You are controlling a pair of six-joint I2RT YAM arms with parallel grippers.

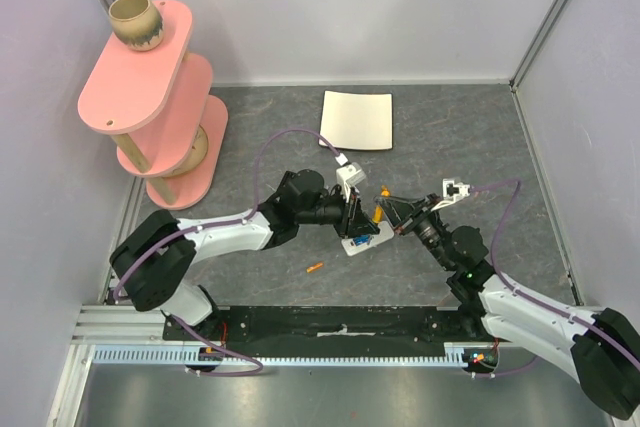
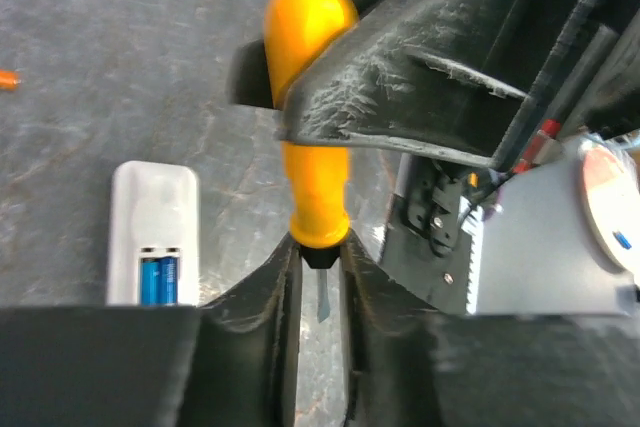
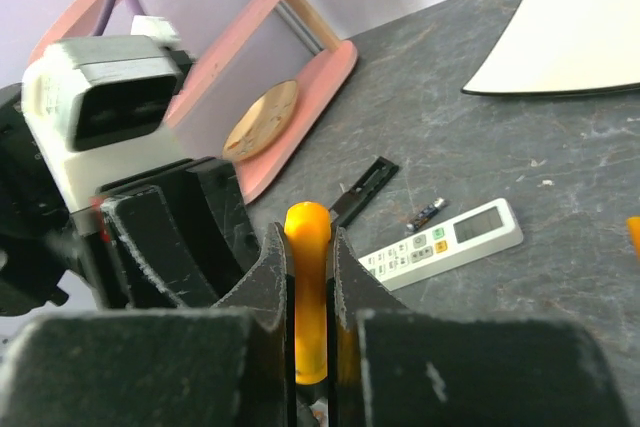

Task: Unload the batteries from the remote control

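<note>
The white remote control lies on the grey table under both grippers. In the left wrist view the remote shows its open bay with two blue batteries inside. An orange-handled screwdriver hangs between the grippers. My right gripper is shut on its handle. My left gripper pinches its black collar, with the metal blade in the gap. In the right wrist view a white remote lies face up, buttons showing.
A small orange cylinder lies loose on the table, near the front. A flat black bar and a small dark cell lie by the remote. A white sheet lies at the back. A pink shelf with a mug stands back left.
</note>
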